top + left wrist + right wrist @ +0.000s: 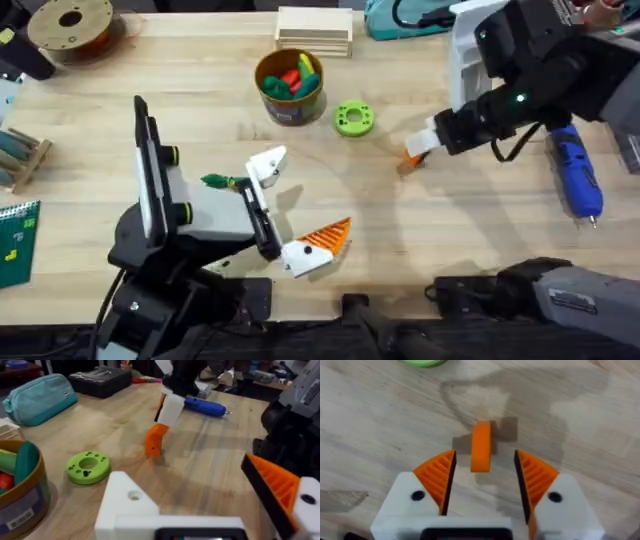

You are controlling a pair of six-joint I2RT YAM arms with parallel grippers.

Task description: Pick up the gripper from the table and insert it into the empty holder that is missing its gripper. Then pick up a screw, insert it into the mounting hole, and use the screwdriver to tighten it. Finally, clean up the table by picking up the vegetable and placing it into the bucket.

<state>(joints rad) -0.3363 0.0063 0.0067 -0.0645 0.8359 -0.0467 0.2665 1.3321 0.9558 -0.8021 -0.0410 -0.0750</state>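
The loose orange gripper (412,158) (481,442) stands on the table (480,230) between my right gripper's (485,460) (420,148) open orange pads, touching neither. My left gripper (300,200) is open; one finger is the bare white holder (268,165) (127,505), the other carries an orange tip (325,238) (274,485). The dark-green vegetable (215,181) lies beside the left arm. The bucket (290,100) (20,495) holds toy food. The blue screwdriver (578,172) (205,406) lies at the right. The screw sits in the bright green disc.
A bright green disc (353,118) (88,466) sits right of the bucket. Wooden slats (315,30), a teal pouch (405,20) (37,397) and a spool (70,25) line the far edge. A black case (100,380) lies farther back.
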